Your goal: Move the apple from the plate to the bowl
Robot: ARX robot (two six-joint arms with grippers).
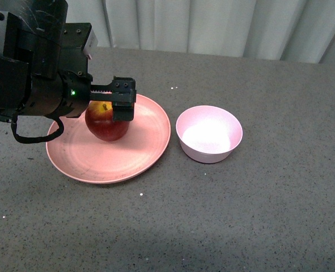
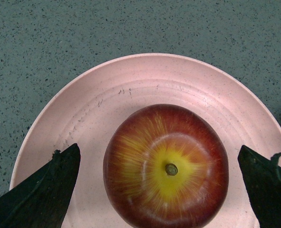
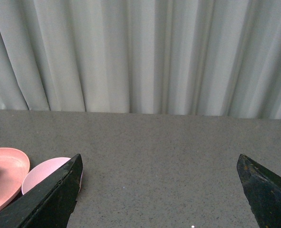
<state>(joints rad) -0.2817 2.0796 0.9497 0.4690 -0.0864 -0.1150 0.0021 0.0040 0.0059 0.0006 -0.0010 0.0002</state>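
The front view looks down from the body onto the counter (image 1: pixel 258 226), taking in plate (image 1: pixel 144 153), apple (image 1: pixel 105 127) and bowl (image 1: pixel 208 152); the left wrist view looks straight down, close over the same apple (image 2: pixel 165 166) and plate (image 2: pixel 130 85). The right wrist view sits low, facing across the counter (image 3: pixel 169 156) to a curtain (image 3: pixel 140 52); plate (image 3: pixel 7 166) and bowl (image 3: pixel 40 168) show at its edge.
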